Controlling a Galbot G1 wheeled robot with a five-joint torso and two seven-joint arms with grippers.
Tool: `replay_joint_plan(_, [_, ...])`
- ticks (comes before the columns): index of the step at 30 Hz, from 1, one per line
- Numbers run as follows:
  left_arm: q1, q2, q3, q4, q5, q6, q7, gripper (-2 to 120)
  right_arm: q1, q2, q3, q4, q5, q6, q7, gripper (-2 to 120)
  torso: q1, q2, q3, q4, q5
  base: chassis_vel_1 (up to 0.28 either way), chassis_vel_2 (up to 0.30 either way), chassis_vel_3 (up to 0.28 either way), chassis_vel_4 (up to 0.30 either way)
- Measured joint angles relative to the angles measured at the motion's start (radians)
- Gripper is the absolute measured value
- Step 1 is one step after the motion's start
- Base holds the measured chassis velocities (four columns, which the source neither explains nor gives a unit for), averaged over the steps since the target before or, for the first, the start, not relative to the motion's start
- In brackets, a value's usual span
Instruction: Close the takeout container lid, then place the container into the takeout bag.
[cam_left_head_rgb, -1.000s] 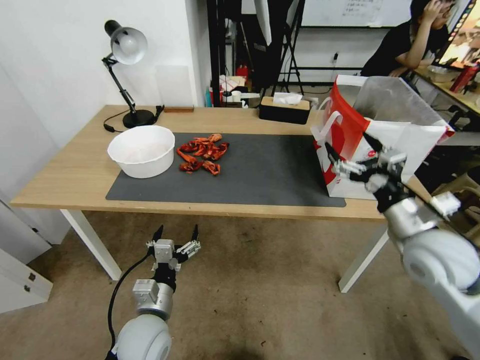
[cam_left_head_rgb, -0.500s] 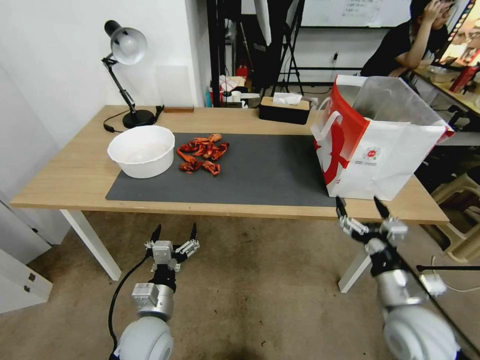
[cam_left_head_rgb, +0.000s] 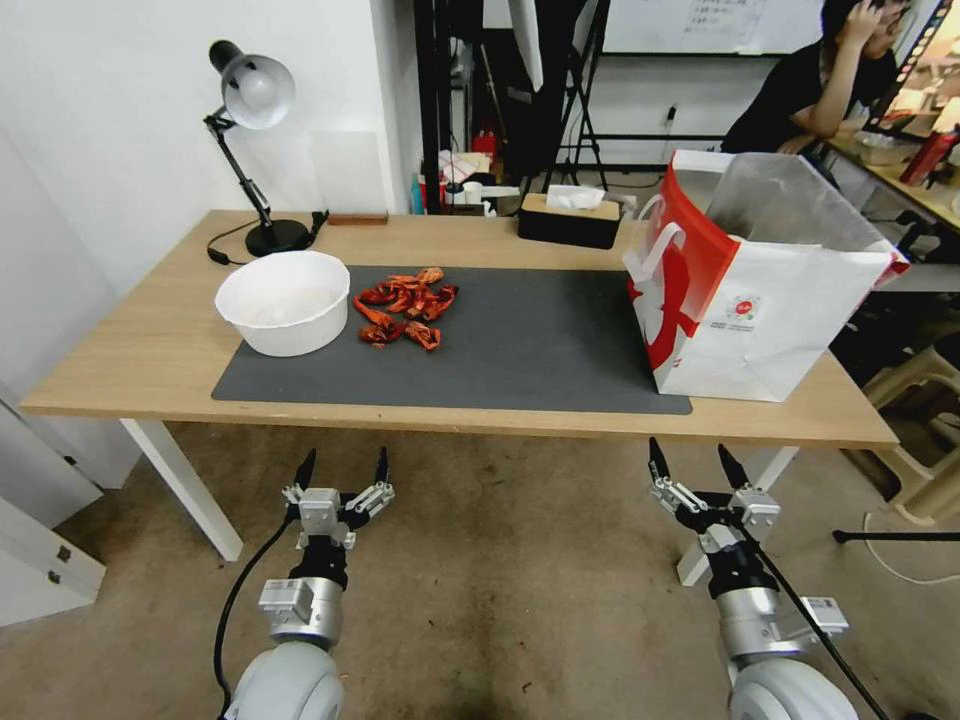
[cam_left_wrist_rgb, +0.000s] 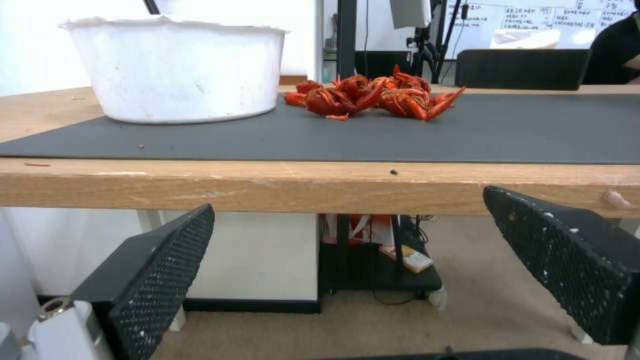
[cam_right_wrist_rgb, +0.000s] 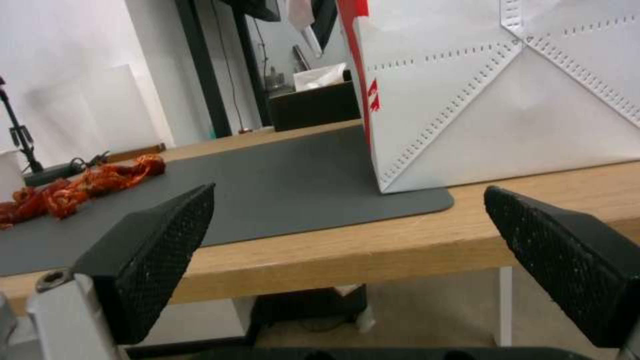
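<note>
The takeout bag (cam_left_head_rgb: 760, 290), white paper with a red side panel and white handles, stands upright at the right end of the table; its white wall (cam_right_wrist_rgb: 500, 90) rises close by in the right wrist view. The takeout container and its lid are out of view. My right gripper (cam_left_head_rgb: 690, 452) hangs open below the table's front edge, in front of the bag, with nothing between its fingers (cam_right_wrist_rgb: 160, 240). My left gripper (cam_left_head_rgb: 345, 458) is open too, low in front of the table's left half, its fingers (cam_left_wrist_rgb: 157, 270) empty.
A dark mat (cam_left_head_rgb: 520, 350) covers the middle of the wooden table (cam_left_head_rgb: 130, 370). On it sit a white bowl (cam_left_head_rgb: 283, 300) and a pile of red crayfish (cam_left_head_rgb: 405, 300). A black tissue box (cam_left_head_rgb: 570, 220) and a desk lamp (cam_left_head_rgb: 250, 100) stand at the back.
My right arm has dropped from in front of the bag's face to below the table edge, staying open. The left arm has hardly moved.
</note>
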Motion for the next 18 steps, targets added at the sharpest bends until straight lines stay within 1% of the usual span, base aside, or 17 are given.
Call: replay_joint_plan(18, [0.000,0.001,0.000,-0.001,-0.001,0.001,0.000,100,0.003,-0.003,0.000,0.000,0.001,-0.003,-0.001,100,0.000,0.000,0.000,0.0000,0.0001,0.000,0.000,0.000,0.000])
